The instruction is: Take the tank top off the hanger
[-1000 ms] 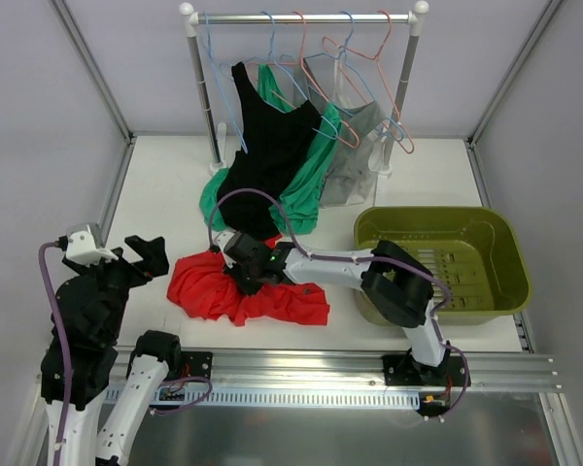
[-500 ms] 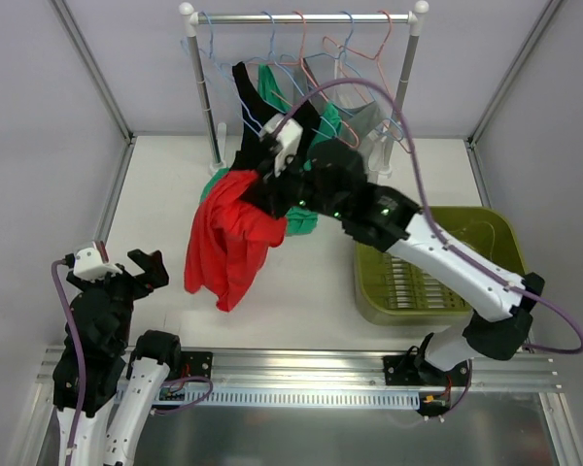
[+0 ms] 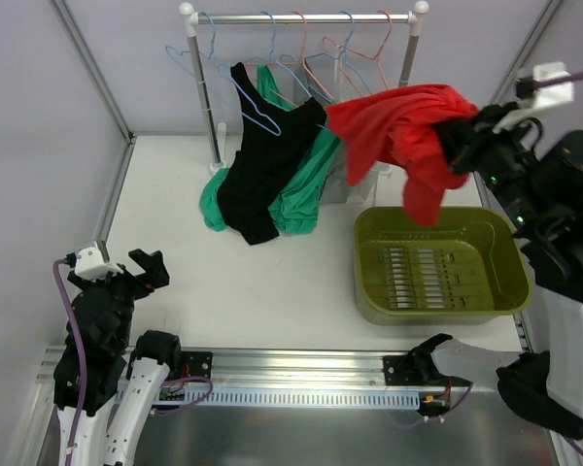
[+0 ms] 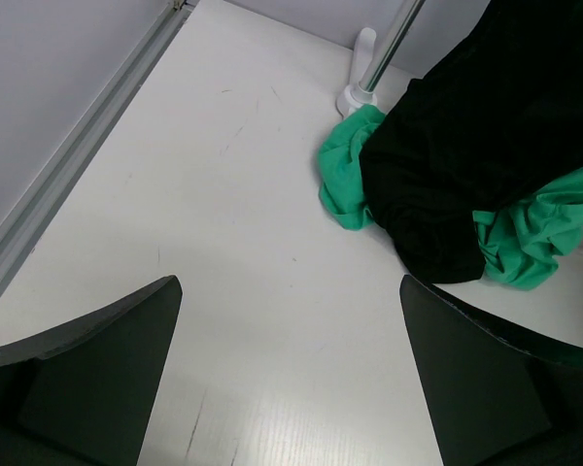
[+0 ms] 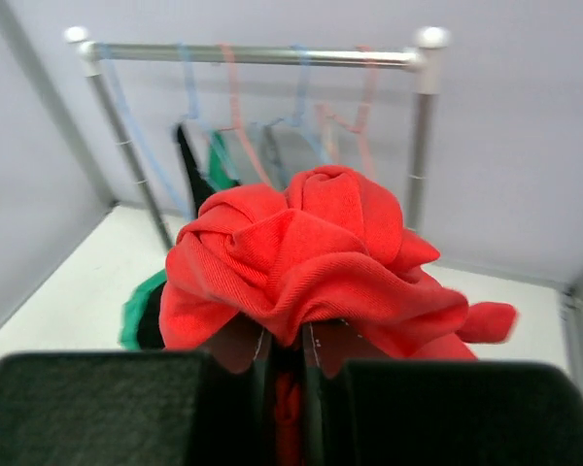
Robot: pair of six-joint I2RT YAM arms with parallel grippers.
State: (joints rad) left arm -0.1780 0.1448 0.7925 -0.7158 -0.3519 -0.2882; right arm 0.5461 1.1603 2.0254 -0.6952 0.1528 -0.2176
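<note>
Red tank top (image 3: 394, 126): crumpled cotton, off any hanger, hanging in the air above the far rim of the basket, one end drooping toward it; its straps and neckline are lost in the folds.
Right gripper (image 3: 459, 136): clenched on the bunched cloth; in the wrist view its fingertips (image 5: 260, 351) are almost buried in red fabric and only a narrow slit shows between them.
Olive-green plastic basket (image 3: 510, 262): on the tabletop at the right, slotted floor visible, apart from the hanging cloth.
Metal rail with white posts (image 3: 301, 17): at the back, carrying blue and pink wire hangers (image 3: 316, 58); which hanger bears which garment is hard to make out.
Black tank top (image 3: 267, 155): hanging at the rail, its hem on the white tabletop (image 3: 272, 282).
Green garment (image 3: 306, 189): behind and beside the black one, partly covered by it.
Grey garment (image 3: 342, 180): only a sliver shows behind the red cloth.
Left gripper (image 3: 146, 267): released, jaws wide, near the left front, holding nothing.
</note>
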